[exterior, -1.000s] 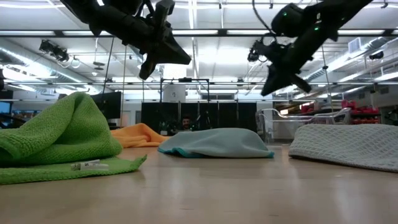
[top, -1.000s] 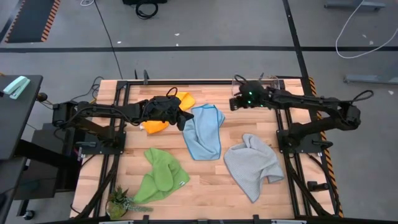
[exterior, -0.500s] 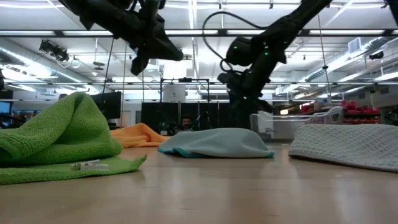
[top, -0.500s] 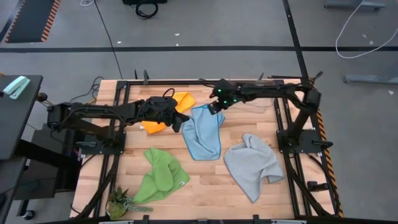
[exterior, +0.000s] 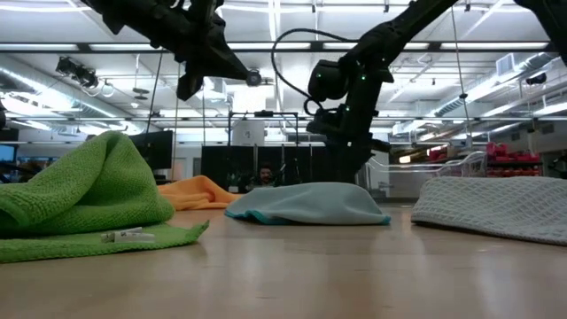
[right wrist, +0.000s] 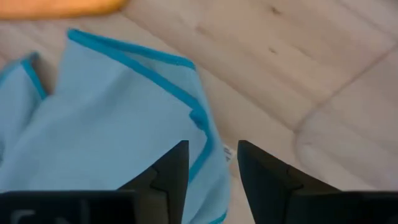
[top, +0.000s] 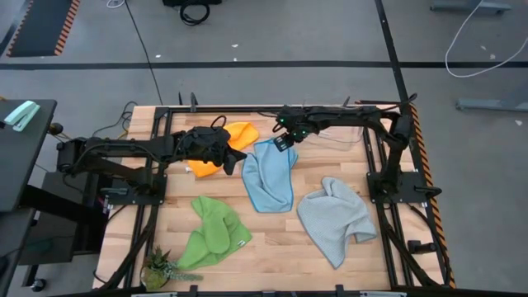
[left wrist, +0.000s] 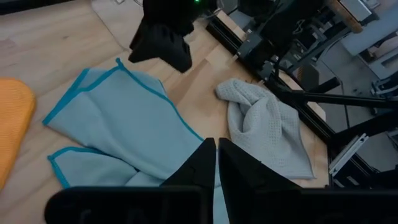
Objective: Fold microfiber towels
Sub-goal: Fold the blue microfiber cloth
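Observation:
Four towels lie crumpled on the wooden table: an orange towel (top: 235,134) at the far left, a light blue towel (top: 268,177) in the middle, a green towel (top: 213,235) at the near left and a grey towel (top: 334,216) at the near right. My right gripper (right wrist: 212,165) is open and points steeply down over the blue towel's far corner (top: 285,147). In the low view its fingertips are just above the top of the blue towel (exterior: 306,204). My left gripper (left wrist: 216,155) is shut and empty. It hangs in the air between the orange towel and the blue towel's left edge. My right gripper comes from above with one open finger (right wrist: 168,168) over the blue towel and the other over bare wood, the teal-hemmed edge (right wrist: 208,134) running between them. The fingertips do not touch the cloth.
A small potted plant (top: 161,268) stands at the near left corner. Black rails run along the table's left and right sides (top: 388,190). Bare wood shows along the near edge between the green and grey towels.
My right gripper has swung from the far right toward the table's left, come down and tipped steeply downward over the blue towel's far corner. My left gripper has drawn back a little toward the left and risen. No towel has moved.

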You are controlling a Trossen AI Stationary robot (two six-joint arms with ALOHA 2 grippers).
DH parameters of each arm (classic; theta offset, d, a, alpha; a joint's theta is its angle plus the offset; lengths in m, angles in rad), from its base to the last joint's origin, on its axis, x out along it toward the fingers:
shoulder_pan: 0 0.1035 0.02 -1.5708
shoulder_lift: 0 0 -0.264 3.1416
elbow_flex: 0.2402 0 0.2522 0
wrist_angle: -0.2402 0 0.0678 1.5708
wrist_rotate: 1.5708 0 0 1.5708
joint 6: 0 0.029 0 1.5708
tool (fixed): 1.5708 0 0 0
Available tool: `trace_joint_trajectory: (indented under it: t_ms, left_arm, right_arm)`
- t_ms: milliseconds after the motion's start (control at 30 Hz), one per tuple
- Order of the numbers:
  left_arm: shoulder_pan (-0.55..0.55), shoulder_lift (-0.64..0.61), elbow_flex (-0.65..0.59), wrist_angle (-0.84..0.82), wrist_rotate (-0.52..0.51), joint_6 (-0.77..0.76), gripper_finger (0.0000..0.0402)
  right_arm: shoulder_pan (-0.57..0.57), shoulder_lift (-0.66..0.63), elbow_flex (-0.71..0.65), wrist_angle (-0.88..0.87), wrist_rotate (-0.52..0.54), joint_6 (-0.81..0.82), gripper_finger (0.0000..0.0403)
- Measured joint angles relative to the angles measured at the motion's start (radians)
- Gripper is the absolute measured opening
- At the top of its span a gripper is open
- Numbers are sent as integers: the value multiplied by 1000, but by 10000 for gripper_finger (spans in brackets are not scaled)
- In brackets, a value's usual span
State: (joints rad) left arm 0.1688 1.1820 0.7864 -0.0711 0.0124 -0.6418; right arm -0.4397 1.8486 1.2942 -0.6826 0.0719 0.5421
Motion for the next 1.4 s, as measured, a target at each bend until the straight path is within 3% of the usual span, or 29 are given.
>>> trace_joint_trajectory:
  t_ms: [867, 1067, 1400]
  left_arm:
    - [2, 0, -1, -4, 2, 10, 36]
    - [2, 0, -1, -2, 2, 9, 29]
    - [2, 0, -1, -1, 2, -1, 31]
  right_arm:
    - [18, 55, -3, 61, 6, 111, 137]
    - [31, 56, -4, 81, 9, 116, 102]
    - [31, 56, -4, 81, 30, 115, 7]
